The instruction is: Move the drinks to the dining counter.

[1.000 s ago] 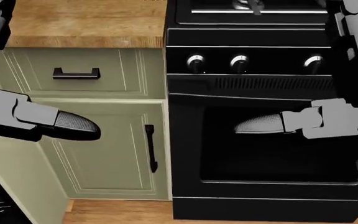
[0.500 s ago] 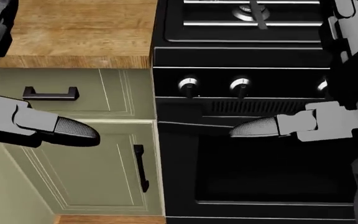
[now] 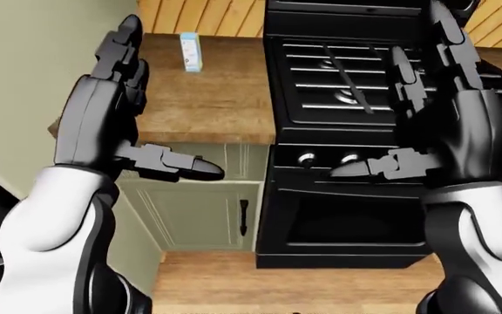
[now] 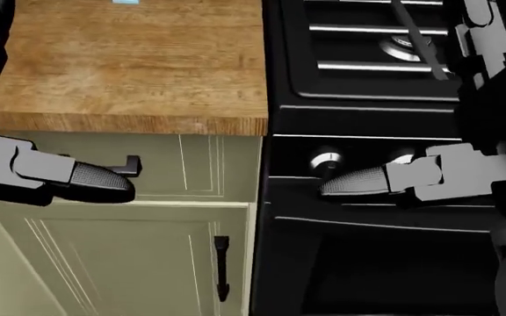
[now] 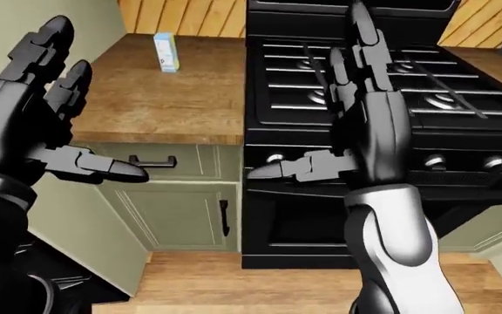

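A small white and blue drink carton stands upright near the top of the wooden counter, left of the stove. Only its bottom edge shows in the head view. Both my hands are raised with palms facing each other, well short of the carton. My left hand is open, fingers pointing up and thumb sticking out to the right. My right hand is open too, over the stove, thumb pointing left. Neither holds anything.
A black gas stove with grates, knobs and an oven door is right of the counter. Green cabinets with dark handles sit below the counter. A green wall rises at left. Another wooden counter lies right of the stove.
The whole picture has shifted: the counter and stove slid downward and then right in the head view, so the camera has moved. Both hands keep the same open pose.
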You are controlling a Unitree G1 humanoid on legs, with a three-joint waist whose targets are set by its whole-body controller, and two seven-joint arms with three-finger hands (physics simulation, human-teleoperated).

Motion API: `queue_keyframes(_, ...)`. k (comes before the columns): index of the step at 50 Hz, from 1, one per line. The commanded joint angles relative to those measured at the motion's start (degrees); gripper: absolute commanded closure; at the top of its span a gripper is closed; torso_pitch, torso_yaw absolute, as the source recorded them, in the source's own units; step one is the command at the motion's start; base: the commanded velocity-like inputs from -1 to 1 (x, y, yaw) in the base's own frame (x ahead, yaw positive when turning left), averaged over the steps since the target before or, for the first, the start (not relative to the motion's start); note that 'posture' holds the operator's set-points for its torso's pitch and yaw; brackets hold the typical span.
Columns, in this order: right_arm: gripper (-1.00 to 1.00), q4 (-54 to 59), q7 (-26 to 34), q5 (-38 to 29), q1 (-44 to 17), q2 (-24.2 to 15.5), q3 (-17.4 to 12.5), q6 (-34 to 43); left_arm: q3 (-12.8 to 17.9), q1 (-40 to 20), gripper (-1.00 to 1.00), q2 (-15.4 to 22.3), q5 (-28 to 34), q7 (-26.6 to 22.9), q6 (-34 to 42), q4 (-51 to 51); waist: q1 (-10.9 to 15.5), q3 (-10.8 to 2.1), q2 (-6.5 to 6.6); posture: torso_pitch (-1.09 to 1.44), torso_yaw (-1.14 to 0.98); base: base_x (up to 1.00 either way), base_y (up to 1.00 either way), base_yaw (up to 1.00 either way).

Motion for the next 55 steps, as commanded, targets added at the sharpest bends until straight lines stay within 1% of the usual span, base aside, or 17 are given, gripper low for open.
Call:
queue_keyframes(1, -1.0, -1.2, -0.4, -0.5, -1.0, -0.5, -0.7, -1.1, 0.0, -1.5, -1.0, 0.2, 0.0, 0.2, -1.7, -1.0, -0.2, -1.29, 0.61, 0.0, 0.0, 0.0, 0.0, 0.0)
queue_keyframes(5, -1.0, -1.0, -0.2, -0.7, -0.7, -0.3, -0.7, -1.6, -0.1, -1.4, -1.0, 0.2, 0.0, 0.2, -1.8, -1.0, 0.3, -0.99, -0.69, 0.0, 0.0, 0.0, 0.0, 0.0)
queue_keyframes(8, -1.0, -0.8, -0.1, -0.7, -0.5, -0.2, -0.8, -2.0, -0.1, -1.3, -1.0, 0.1, 0.0, 0.3, -2.0, -0.9, 0.9, -1.26, -3.13, 0.0, 0.0, 0.0, 0.0, 0.0)
queue_keyframes(9, -1.0, -0.8, -0.1, -0.8, -0.4, -0.2, -0.7, -2.1, -0.2, -1.2, -1.0, 0.1, 0.0, 0.3, -2.2, -0.8, 0.9, -1.15, -1.57, 0.0, 0.0, 0.0, 0.0, 0.0)
queue_keyframes(17, -1.0, -0.6, 0.2, -1.5, -0.4, -0.3, -0.4, -2.3, -0.4, -1.3, -1.0, 0.1, 0.2, 0.3, -1.9, -1.0, 0.3, -2.08, -0.73, 0.0, 0.0, 0.0, 0.0, 0.0)
queue_keyframes(18, -1.0, -0.5, 0.2, -1.6, -0.4, -0.3, -0.4, -2.3, -0.4, -1.4, -1.0, 0.0, 0.2, 0.3, -1.9, -0.9, 0.1, -3.18, -0.44, 0.0, 0.0, 0.0, 0.09, 0.0)
queue_keyframes(20, -1.0, -0.4, 0.4, -1.8, -0.2, -0.2, -0.4, -2.5, -0.4, -1.3, -1.0, 0.0, 0.2, 0.3, -2.1, -0.8, -0.3, -1.99, -1.61, 0.0, 0.0, 0.0, 0.16, 0.0)
queue_keyframes(24, -1.0, -0.2, 0.6, -2.1, 0.1, 0.0, -0.2, -3.1, -0.4, -1.1, -1.0, -0.1, 0.3, 0.3, -2.5, -0.6, -0.4, -2.59, -2.61, 0.0, 0.0, 0.0, 0.18, 0.0)
queue_keyframes(30, -1.0, -0.6, 0.7, -2.3, -0.1, 0.2, -0.2, -2.6, -0.3, -1.2, -1.0, 0.0, 0.3, 0.1, -2.0, -1.0, -0.7, -1.58, 0.75, 0.0, 0.0, 0.0, 0.18, 0.0)
queue_keyframes(33, -1.0, -0.4, 0.8, -2.3, -0.1, 0.4, -0.2, -2.8, -0.3, -1.1, -1.0, -0.1, 0.3, 0.1, -2.2, -0.8, -0.9, -3.18, 6.21, 0.0, 0.0, 0.0, 0.19, 0.0)
queue_keyframes(34, -1.0, -0.6, 0.7, -2.2, -0.3, 0.4, -0.3, -2.5, -0.4, -1.0, -1.0, -0.1, 0.3, 0.1, -2.4, -0.8, -0.7, -2.05, 2.79, 0.0, 0.0, 0.0, 0.19, 0.0)
queue_keyframes(35, -1.0, -0.6, 0.7, -2.0, -0.2, 0.5, -0.4, -2.6, -0.4, -1.1, -1.0, -0.1, 0.3, 0.1, -2.3, -0.8, -0.9, -1.92, 3.82, 0.0, 0.0, 0.0, 0.2, 0.0)
queue_keyframes(42, -1.0, -0.6, 0.6, -1.2, -0.3, 0.5, -0.7, -2.6, -0.6, -1.0, -1.0, -0.1, 0.5, 0.1, -2.4, -0.8, -0.9, -0.7, 0.82, 0.0, 0.0, 0.0, 0.02, 0.0)
queue_keyframes(45, -1.0, -0.8, 0.2, -1.0, -0.6, 0.3, -0.7, -2.1, -0.6, -1.1, -1.0, -0.1, 0.6, 0.0, -2.3, -0.8, -0.3, -0.64, -1.03, 0.0, 0.0, 0.0, 0.0, 0.0)
queue_keyframes(47, -1.0, -0.6, 0.2, -1.0, -0.6, 0.2, -0.6, -2.3, -0.7, -1.1, -1.0, -0.1, 0.6, 0.0, -2.2, -0.9, 0.3, -1.13, -3.39, 0.0, 0.0, 0.0, 0.0, 0.0)
queue_keyframes(49, -1.0, -1.1, 0.3, -0.8, -0.8, 0.0, -0.5, -1.8, -0.7, -1.5, -1.0, 0.0, 0.7, -0.1, -1.7, -1.0, 0.1, -1.88, -2.29, 0.0, 0.0, 0.03, 0.0, 0.0)
queue_keyframes(55, -1.0, -1.1, 1.1, -0.9, -0.2, -0.2, -0.4, -2.9, -1.0, -1.8, -1.0, 0.0, 0.8, -0.1, -1.4, -1.3, -0.5, -0.96, 1.18, 0.0, 0.0, 0.2, 0.0, 0.0)
